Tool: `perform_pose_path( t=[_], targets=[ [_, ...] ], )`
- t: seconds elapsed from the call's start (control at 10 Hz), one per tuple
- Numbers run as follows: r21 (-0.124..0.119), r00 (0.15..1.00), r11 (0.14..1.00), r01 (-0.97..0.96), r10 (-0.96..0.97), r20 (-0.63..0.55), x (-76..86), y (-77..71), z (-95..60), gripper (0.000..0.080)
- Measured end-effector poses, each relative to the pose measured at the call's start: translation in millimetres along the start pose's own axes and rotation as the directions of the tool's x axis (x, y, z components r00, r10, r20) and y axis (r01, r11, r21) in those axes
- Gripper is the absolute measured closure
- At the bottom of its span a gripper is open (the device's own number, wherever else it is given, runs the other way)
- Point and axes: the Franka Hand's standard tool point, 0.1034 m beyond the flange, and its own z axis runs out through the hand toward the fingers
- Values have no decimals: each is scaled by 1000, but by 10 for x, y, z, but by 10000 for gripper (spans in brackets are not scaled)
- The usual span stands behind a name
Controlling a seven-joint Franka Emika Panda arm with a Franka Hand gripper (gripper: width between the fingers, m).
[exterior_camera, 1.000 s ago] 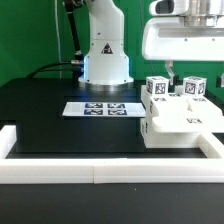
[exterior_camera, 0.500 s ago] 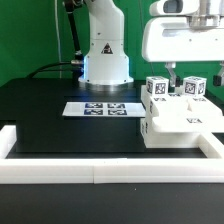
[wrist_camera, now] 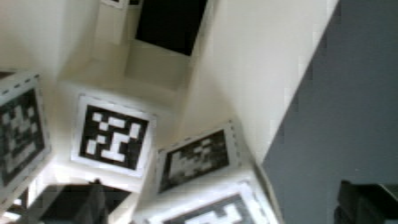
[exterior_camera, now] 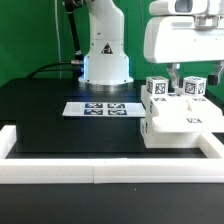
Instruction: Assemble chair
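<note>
Currently the chair (exterior_camera: 182, 118), a chunky white stack of tagged blocks, sits on the black tabletop (exterior_camera: 50, 115) near the edge at the exterior view's right, beside the white border rail (exterior_camera: 100, 169). Directly above it hangs the tool (exterior_camera: 180, 75), fingers pointing down between two tagged posts; it is open and grips nothing. Mid-tabletop lies the marker board (exterior_camera: 99, 108). Up close, the wrist view shows tagged white faces (wrist_camera: 116, 135).
</note>
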Motion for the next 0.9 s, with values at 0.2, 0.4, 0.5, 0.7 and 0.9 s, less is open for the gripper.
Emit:
perform_pose_path(
  t=[0.2, 0.4, 0.5, 0.7, 0.9],
  targets=[
    [0, 1000, 1000, -29, 29, 0, 0, 1, 0, 360],
    [2, 998, 998, -56, 56, 0, 0, 1, 0, 515],
    [2, 984, 984, -176, 176, 0, 0, 1, 0, 512],
    [3, 953, 953, -303, 303, 0, 0, -1, 0, 512],
    [3, 884, 884, -467, 467, 1, 0, -3, 1, 512]
  ],
)
